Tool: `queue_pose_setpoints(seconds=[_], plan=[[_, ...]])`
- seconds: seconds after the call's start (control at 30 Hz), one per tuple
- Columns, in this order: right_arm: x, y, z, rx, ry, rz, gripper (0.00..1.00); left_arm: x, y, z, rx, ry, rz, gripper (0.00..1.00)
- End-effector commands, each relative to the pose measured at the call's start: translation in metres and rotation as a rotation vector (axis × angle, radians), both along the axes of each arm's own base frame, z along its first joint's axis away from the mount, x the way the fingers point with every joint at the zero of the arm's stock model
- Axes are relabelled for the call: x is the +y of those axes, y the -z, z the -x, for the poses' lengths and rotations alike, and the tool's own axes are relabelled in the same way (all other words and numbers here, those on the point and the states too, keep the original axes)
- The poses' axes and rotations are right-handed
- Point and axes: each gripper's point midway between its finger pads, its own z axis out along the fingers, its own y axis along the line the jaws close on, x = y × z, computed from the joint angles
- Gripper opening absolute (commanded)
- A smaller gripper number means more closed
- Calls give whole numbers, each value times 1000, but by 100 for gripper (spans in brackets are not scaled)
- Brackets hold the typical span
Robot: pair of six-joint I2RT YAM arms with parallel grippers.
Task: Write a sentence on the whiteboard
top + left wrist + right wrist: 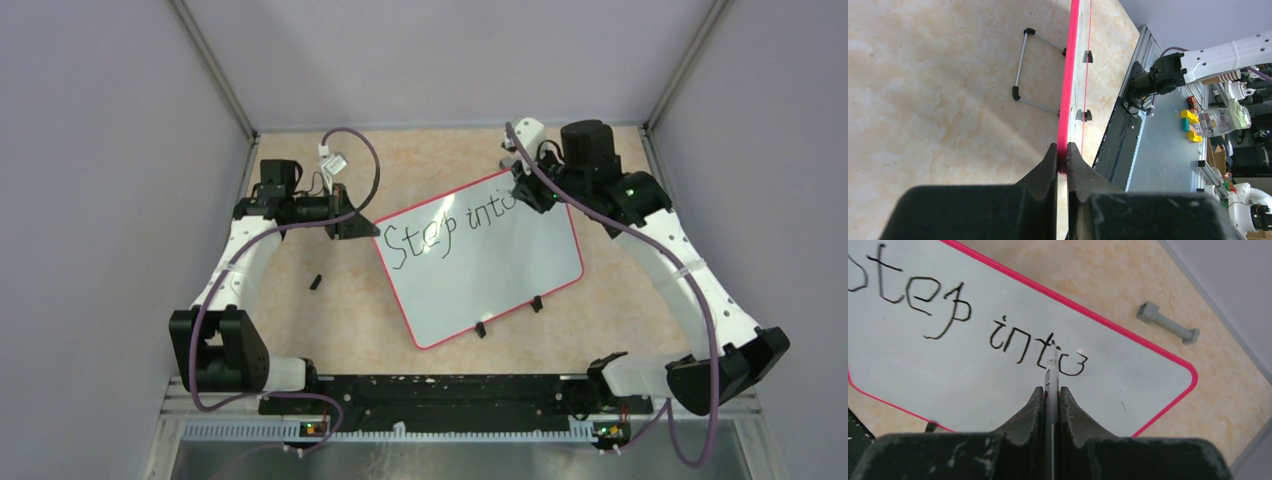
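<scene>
Item one, the table (330, 330): beige marbled top, carrying everything below. Item two, the whiteboard (500, 270): white, pink-rimmed, lying askew at mid-table between the two arms; whether it lies flat or leans on the wire stand (1023, 65) seen beside its edge, we cannot tell. Item three, the left gripper (1063, 160): jaws pinched onto the board's pink rim at its left corner, acting as the only clamp. Item four, the right gripper (1050, 392): jaws clenched around the marker (1051, 365), tip down at the final letter. Item five, the sentence (948, 310): one line of black script reading "Step into", unfinished by our judgement, its end close to the board's far right corner. Item six, two black clips (481, 329) on the near long edge. Item seven, a grey bracket (1168, 322) on the table beyond the board, apart from it. Item eight, a small black piece (316, 282) loose on the table left of the board. Hazards we note: little room is left on this line, so another word there would run onto the rim; a single corner clamp lets the board pivot under pen pressure, skewing the strokes; a hard press could push the marker back through the jaws.
</scene>
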Motion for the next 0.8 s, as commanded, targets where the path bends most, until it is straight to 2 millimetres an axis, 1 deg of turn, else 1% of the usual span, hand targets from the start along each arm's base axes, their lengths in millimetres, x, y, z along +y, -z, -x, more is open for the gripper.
queue_pose_setpoints(seconds=[0.0, 0.17, 0.33, 0.43, 0.47, 0.57, 0.6, 0.67, 0.77], plan=[[20, -38, 28, 5, -151, -121, 0, 1, 3, -6, -47, 9, -36, 0], [35, -34, 54, 76, -258, -200, 0, 2, 3, -10, -45, 5, -45, 0], [50, -9, 73, 153, -308, -245, 0, 2, 2, -14, -48, 3, -55, 0], [63, 3, 86, 179, -348, -259, 0, 1, 1, -13, -50, 14, -45, 0], [67, 6, 90, 184, -366, -259, 0, 0, 0, -11, -49, 23, -35, 3], [77, 18, 98, 208, -395, -259, 0, -2, -3, -6, -60, 40, -19, 20], [80, 22, 101, 215, -408, -259, 0, -2, -3, -4, -62, 43, -15, 23], [88, 29, 109, 229, -438, -254, 0, -3, -4, -2, -62, 47, -7, 28], [102, 38, 117, 231, -476, -246, 0, -3, -4, 0, -63, 54, 3, 30]])
